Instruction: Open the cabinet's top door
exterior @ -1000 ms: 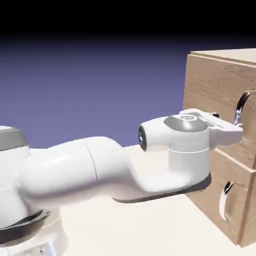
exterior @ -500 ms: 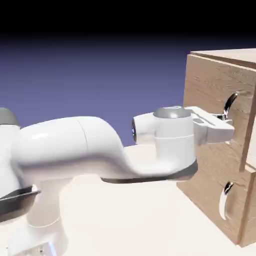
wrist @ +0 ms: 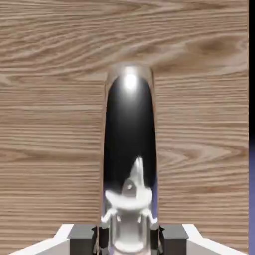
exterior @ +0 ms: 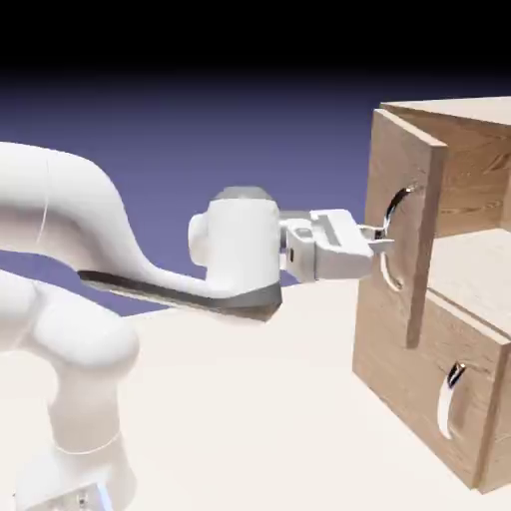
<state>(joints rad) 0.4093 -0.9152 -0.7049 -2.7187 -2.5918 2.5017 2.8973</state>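
Pincer [exterior: 383, 243] fingertips half-hidden behind top door's handle [wrist: 129, 149]

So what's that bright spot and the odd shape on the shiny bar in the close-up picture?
Hand view: the handle is mirror-like, so a white glare spot sits near its top and a warped reflection of the hand lower down; the door wood is sharp, no blur. Exterior view: soft, even light; the handle barely glints.

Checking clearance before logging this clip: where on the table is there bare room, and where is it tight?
Bare table runs from the arm's base to the cabinet front, under the forearm. It is crowded at the top door, swung out, where the end effector is shut on its handle.
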